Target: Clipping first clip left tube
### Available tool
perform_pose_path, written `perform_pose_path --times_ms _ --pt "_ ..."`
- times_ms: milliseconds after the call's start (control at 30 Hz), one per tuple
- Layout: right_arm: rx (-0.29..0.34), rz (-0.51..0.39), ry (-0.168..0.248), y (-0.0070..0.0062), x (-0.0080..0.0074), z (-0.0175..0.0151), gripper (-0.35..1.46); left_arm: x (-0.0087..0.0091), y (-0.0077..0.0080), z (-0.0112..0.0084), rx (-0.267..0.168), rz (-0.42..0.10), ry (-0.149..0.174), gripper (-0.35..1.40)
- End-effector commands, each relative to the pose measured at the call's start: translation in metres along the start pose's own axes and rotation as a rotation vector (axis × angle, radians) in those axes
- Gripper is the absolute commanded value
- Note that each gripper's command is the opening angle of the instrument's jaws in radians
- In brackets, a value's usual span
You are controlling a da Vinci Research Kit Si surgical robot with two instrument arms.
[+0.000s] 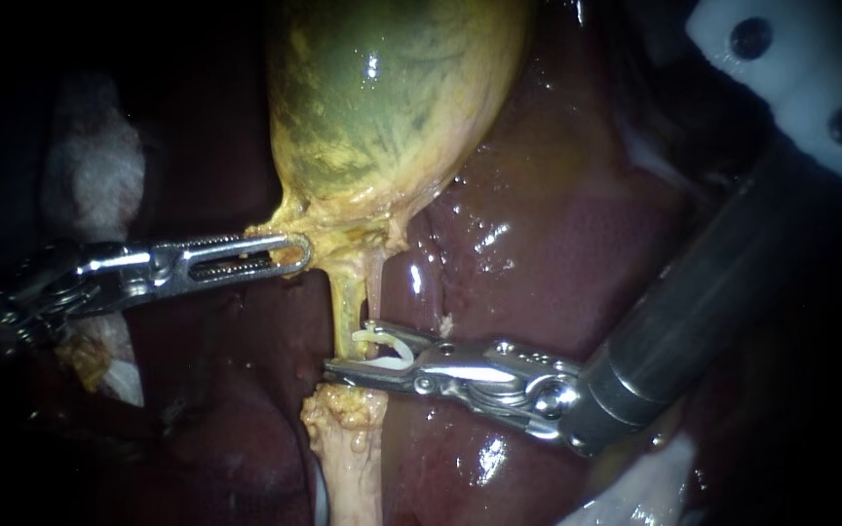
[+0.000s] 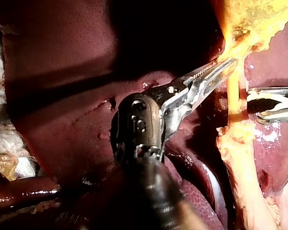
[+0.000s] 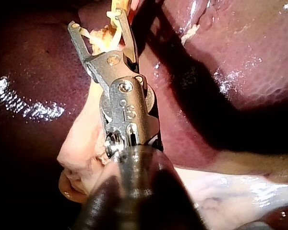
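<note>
The yellow-green gallbladder [image 1: 392, 97] hangs at the top middle. My left instrument [image 1: 296, 251] has its jaws shut on the fatty tissue at the gallbladder's neck. Two tubes run down from there: the thicker left tube [image 1: 346, 302] and a thin right tube [image 1: 375, 278]. My right instrument [image 1: 348, 348] holds a white clip [image 1: 390, 349] in its spread jaws, and the jaw tips are close to the left tube but not yet around it. In the right wrist view yellow tissue shows between those jaws [image 3: 96, 19]. In the left wrist view the left instrument [image 2: 229, 64] grips just above the clip [image 2: 271, 97].
Dark red liver [image 1: 557, 253] lies behind and around the tubes. A fatty stump [image 1: 348, 438] continues below the clip. White gauze [image 1: 90, 166] lies at the left, and more pale material [image 1: 635, 487] at the lower right. A white plastic part [image 1: 801, 78] sits at the upper right.
</note>
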Motion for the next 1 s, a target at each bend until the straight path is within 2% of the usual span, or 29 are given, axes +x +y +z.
perform_pose_path --times_ms 33,300,1000 --pt "-0.001 -0.001 0.000 0.0001 -0.0001 0.0002 0.56 0.0001 0.0001 0.0000 0.002 0.000 0.000 -0.35" --pt "-0.003 -0.009 0.002 0.0012 -0.0010 0.0006 0.56 0.0001 0.0009 0.0001 0.004 -0.003 0.002 -0.35" --pt "-0.007 -0.015 0.004 0.0031 -0.0013 0.0008 0.55 0.0006 0.0033 0.0003 -0.004 -0.014 -0.002 -0.35"
